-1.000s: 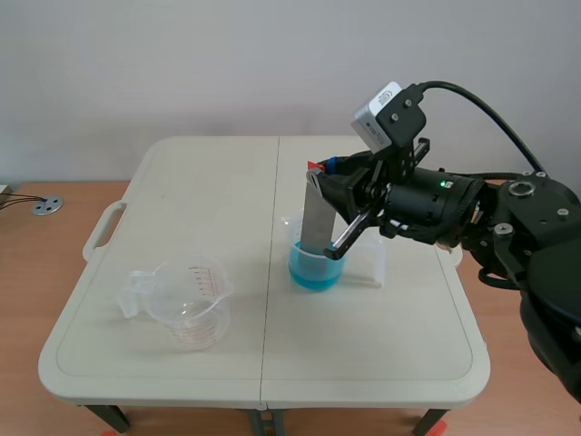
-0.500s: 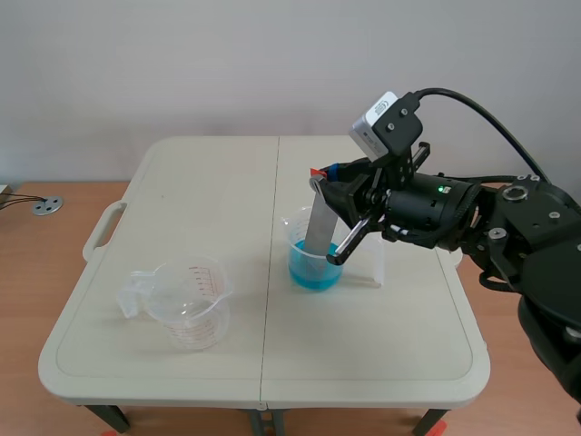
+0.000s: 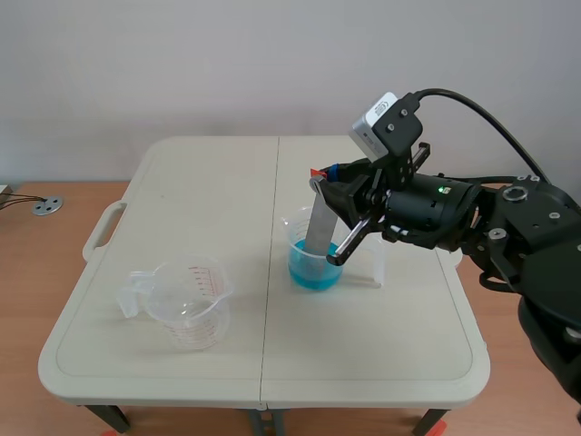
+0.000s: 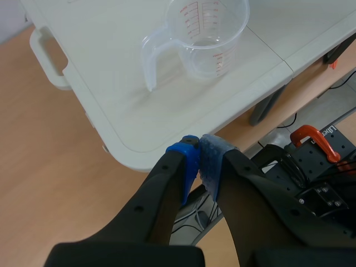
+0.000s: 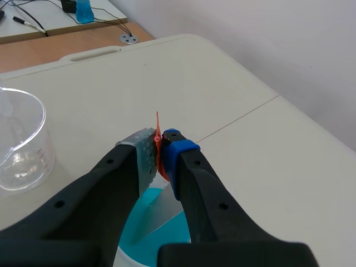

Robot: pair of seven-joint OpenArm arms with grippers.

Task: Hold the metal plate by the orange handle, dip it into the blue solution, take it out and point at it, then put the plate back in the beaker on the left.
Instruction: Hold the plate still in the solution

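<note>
Metal plate (image 3: 318, 227) stands tilted at frame centre, lower end in the beaker (image 3: 296, 242) of blue solution (image 3: 313, 272), right tool (image 5: 160, 146) clamped on its thin orange handle (image 5: 157, 128); judged risks: handle slipping, or sideways drag tipping the beaker.

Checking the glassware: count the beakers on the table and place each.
2. An empty clear beaker stands front left on the table; a beaker of blue solution stands near the middle, the metal plate standing in it. None appears hidden.

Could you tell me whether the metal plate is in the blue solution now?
In: the metal plate reaches down into the blue solution, held by the right gripper.
</note>
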